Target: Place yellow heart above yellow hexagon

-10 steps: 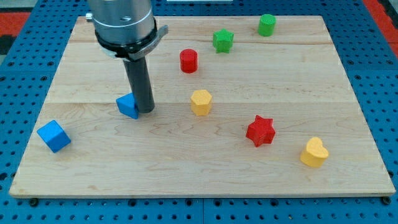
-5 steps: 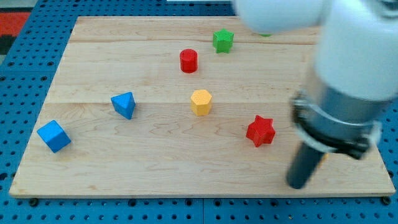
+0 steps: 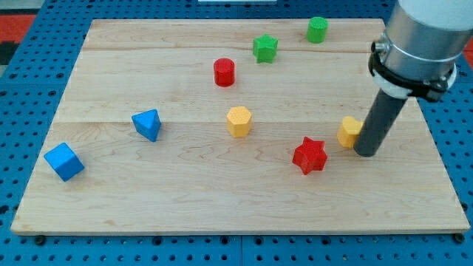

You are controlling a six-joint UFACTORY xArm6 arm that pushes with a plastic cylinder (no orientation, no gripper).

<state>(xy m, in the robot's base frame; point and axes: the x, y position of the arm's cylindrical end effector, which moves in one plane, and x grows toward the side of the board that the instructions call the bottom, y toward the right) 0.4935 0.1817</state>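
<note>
My tip (image 3: 364, 153) has no jaws to open or close; it touches the yellow heart (image 3: 349, 131) on its right. We note the yellow hexagon (image 3: 239, 121) well left; the heart must travel left and farther.

I see bright, even light from overhead. The board (image 3: 222, 185) shows no glare, and the blocks cast only soft, short shadows. Everything is sharp, my rod (image 3: 377, 122) included. Edges look straight, without visible distortion.
</note>
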